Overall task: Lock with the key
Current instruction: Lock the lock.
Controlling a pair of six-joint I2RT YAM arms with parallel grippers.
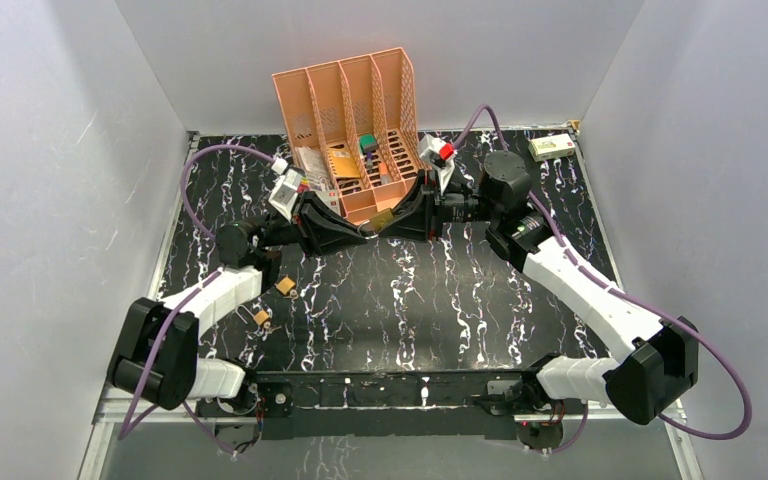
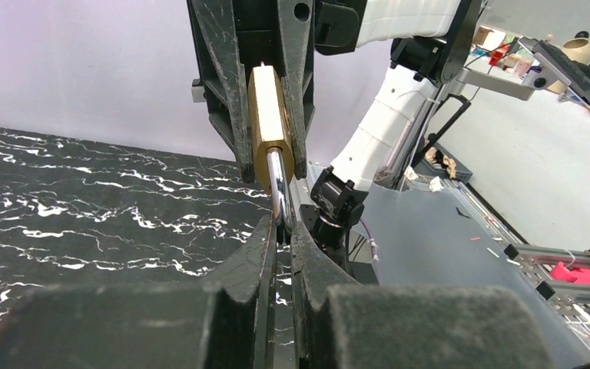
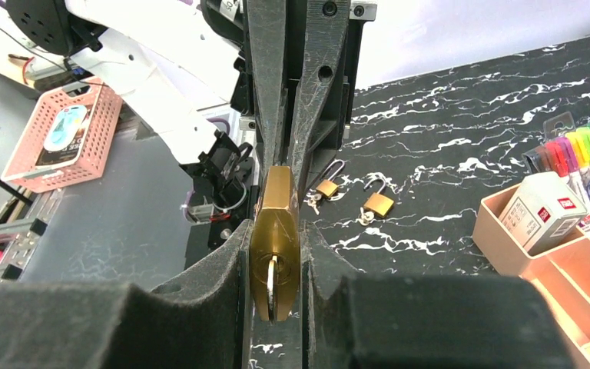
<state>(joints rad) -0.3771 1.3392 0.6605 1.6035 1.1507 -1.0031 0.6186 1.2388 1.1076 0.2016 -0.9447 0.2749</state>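
The two arms meet above the table [image 1: 410,300] so one can hold the brass padlock [image 3: 276,201] steady while the other works its loop. The right gripper [image 3: 278,229] squeezes the lock's body. The left gripper [image 2: 283,227] is pinched tight on the silver shackle [image 2: 276,178]. The key [image 3: 270,286] looks stuck in the keyhole at the lock's bottom end.

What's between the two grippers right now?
A brass padlock: right gripper clamps its body, left gripper pinches its shackle. Both wrist views show it.
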